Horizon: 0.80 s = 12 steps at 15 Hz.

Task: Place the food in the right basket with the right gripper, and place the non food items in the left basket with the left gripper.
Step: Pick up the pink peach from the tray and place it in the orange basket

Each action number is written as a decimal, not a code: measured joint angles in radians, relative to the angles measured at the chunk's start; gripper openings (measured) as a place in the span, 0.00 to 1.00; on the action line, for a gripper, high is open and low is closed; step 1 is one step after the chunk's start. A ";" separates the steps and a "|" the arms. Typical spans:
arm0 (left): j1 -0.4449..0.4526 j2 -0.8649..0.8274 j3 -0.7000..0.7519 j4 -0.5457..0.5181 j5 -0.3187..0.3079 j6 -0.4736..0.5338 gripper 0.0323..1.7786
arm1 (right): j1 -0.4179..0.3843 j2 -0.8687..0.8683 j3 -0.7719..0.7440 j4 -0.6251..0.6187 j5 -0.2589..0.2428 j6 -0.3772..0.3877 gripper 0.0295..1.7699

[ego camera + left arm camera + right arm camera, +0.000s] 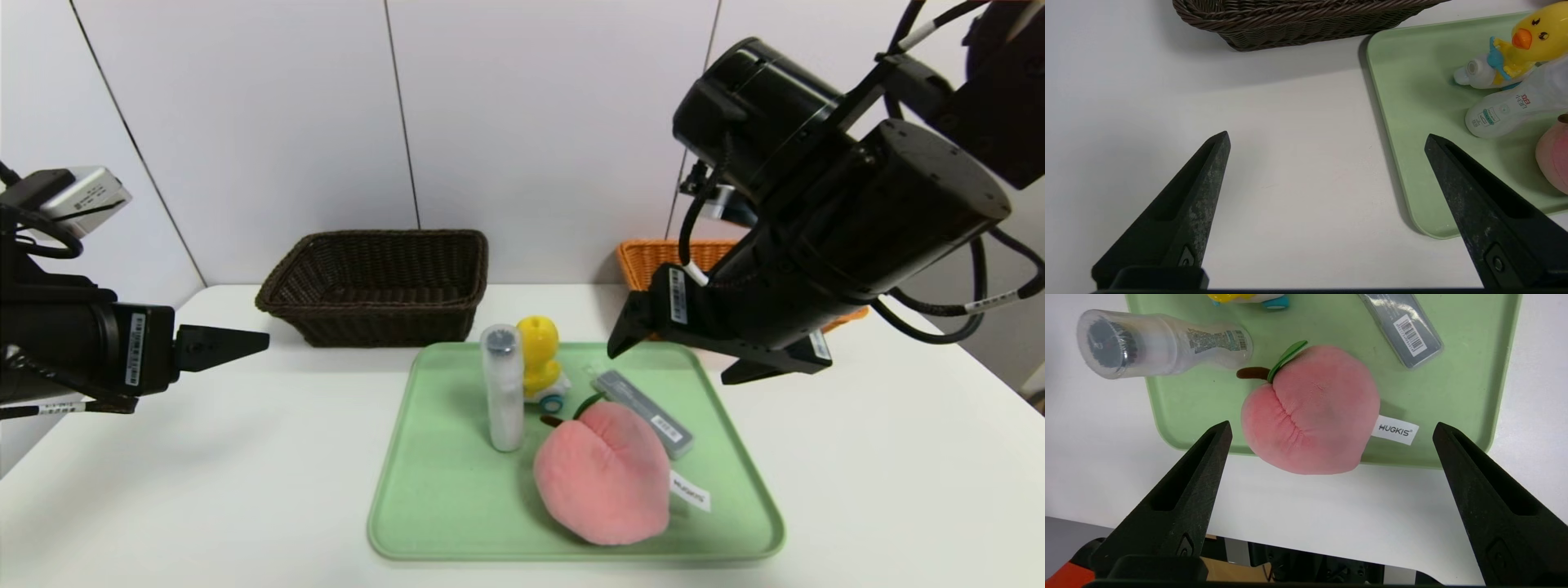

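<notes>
Below the right gripper's (1331,428) spread fingers (1208,457), untouched, lies the peach (1310,412).

Lighting was bright, even, overhead. Soft shadows lay beside tray (739,535) and under dark basket (1298,24) on white surface (204,490). Mild glare on grey case (1404,328). Head view bowed at edges.

Head view: from above, facing forward and down across the table (245,490). Wrist views: close, looking past the fingers (1208,171). All three share the green tray (441,523).
</notes>
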 joint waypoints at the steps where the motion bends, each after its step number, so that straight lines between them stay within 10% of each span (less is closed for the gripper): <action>1: -0.001 0.000 0.000 0.000 0.000 0.000 0.95 | 0.006 0.016 0.000 -0.001 0.001 0.000 0.96; 12: -0.003 0.003 0.055 -0.007 -0.013 -0.006 0.95 | 0.030 0.176 -0.002 0.024 0.055 0.041 0.96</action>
